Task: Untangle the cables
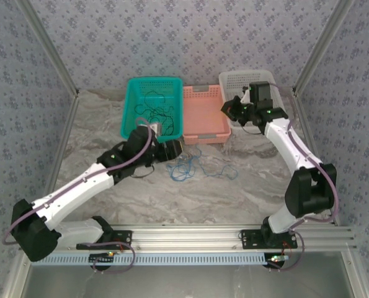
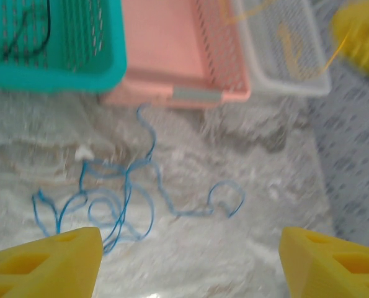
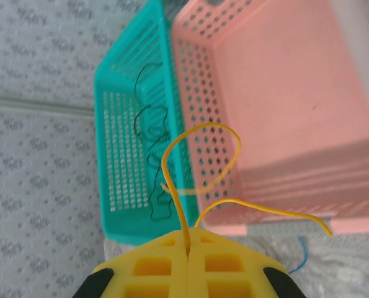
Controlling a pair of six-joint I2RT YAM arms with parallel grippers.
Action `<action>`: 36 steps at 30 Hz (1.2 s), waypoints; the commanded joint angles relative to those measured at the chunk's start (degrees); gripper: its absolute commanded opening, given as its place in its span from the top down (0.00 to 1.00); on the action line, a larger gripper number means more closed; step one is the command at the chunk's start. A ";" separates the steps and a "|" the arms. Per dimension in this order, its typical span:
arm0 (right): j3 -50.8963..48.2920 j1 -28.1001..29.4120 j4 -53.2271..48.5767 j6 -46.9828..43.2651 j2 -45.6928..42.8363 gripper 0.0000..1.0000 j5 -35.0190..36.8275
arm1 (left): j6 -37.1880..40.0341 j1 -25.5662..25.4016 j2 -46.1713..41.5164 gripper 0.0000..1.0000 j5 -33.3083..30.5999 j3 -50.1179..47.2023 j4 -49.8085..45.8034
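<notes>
Ahead of the left gripper [image 2: 190, 268], a blue cable [image 2: 127, 186] lies on the marbled table [image 1: 265, 180]; the right gripper [image 3: 187, 248] pinches a yellow cable [image 3: 200, 126].
Left gripper released, fingers spread wide. Blue cable sits just past its fingertips: thin, loose tangle of loops, one strand trailing right, one curling up toward the baskets but stopping short. Beyond that, three baskets in a row, touching. Teal basket [image 1: 128, 112] far-left of the left gripper holds a thin black cable [image 1: 152, 112], scribbly heap on the floor. Pink basket [image 1: 203, 118] straight ahead, floor bare. White basket [image 1: 243, 79] off to the right, contents cannot tell. Right gripper clenched on the yellow cable, which comes out between the fingertips in two stiff arcs, in the air in front of the pink basket's side wall.
</notes>
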 commanded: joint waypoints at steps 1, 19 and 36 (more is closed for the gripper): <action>4.61 -3.35 -0.79 -1.04 3.02 1.00 1.59 | 0.64 -2.86 -0.94 0.26 -4.53 -2.52 -1.50; 18.14 -18.74 1.04 -2.68 25.95 0.54 1.13 | -2.88 -11.23 6.23 0.27 -7.52 -11.98 7.91; -22.20 -4.79 -9.88 -9.01 -24.68 0.46 24.54 | -7.71 -7.68 2.36 0.24 -12.79 -15.73 0.00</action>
